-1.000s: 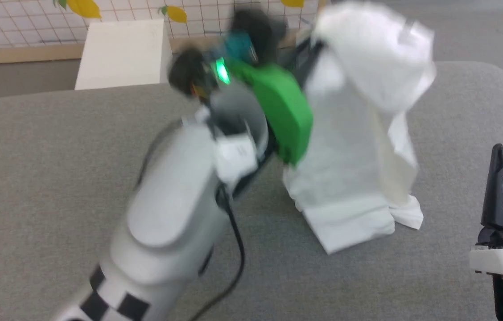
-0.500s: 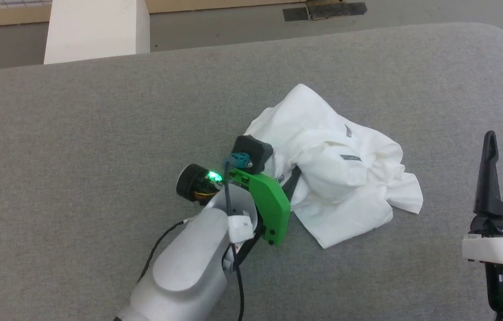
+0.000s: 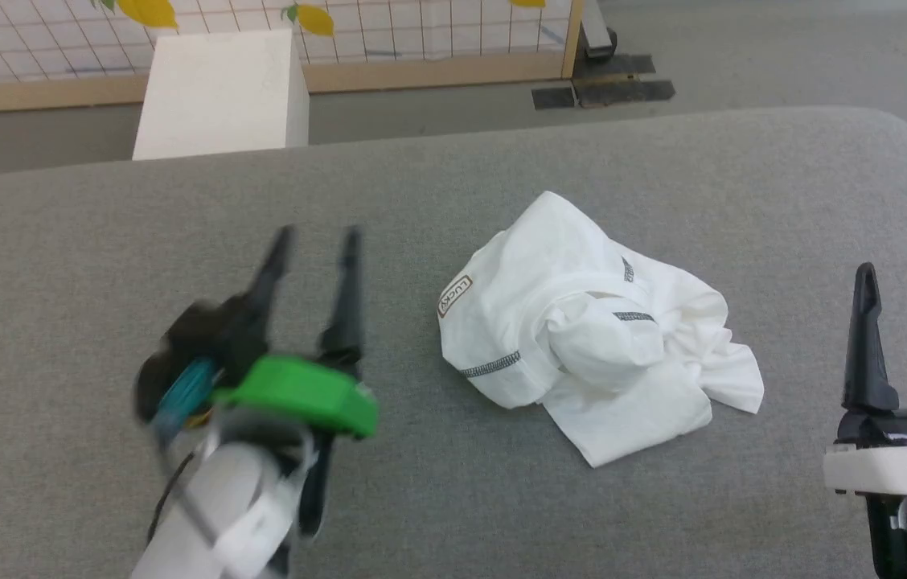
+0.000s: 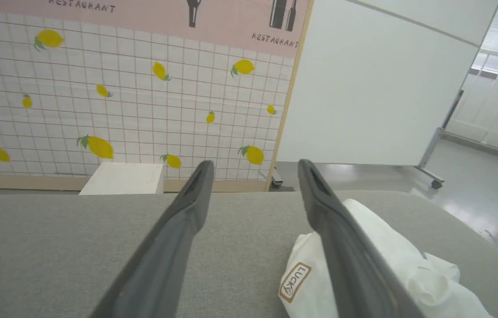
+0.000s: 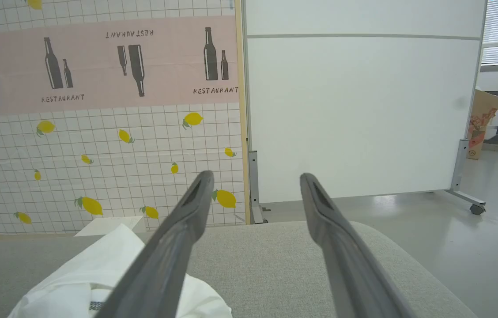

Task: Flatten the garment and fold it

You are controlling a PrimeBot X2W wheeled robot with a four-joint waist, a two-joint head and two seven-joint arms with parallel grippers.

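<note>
**Crumpled T-shirt on the counter, both tools open and empty**

The white T-shirt (image 3: 582,322) lies in a crumpled heap on the grey counter (image 3: 100,281). It is bunched into a rolled lump at its centre, with a flatter flap spread at its near side. Its brownish square logo (image 3: 455,295) faces up at the heap's left edge. A run of grey zigzag stitching (image 3: 490,366) shows on the hem just nearer than the logo.

Bare counter lies around the T-shirt on every side. There is a wide stretch to its left and a narrower one to its right, up to the counter's rounded far-right corner. A band lies beyond it up to the far edge, and another lies nearer than it.

The left tool (image 3: 318,235) is to the left of the T-shirt and apart from it, blurred in the head view. Its two fingers are spread with a clear gap, and nothing is between them. The right tool (image 3: 906,271) stands to the right of the T-shirt and nearer, well apart from it. Its fingers are parted and hold nothing.

Beyond the counter's far edge, left of the T-shirt, stands a white box (image 3: 220,92). Behind the box are a lemon-patterned tiled wall panel (image 3: 421,32) and grey floor (image 3: 743,56).
</note>
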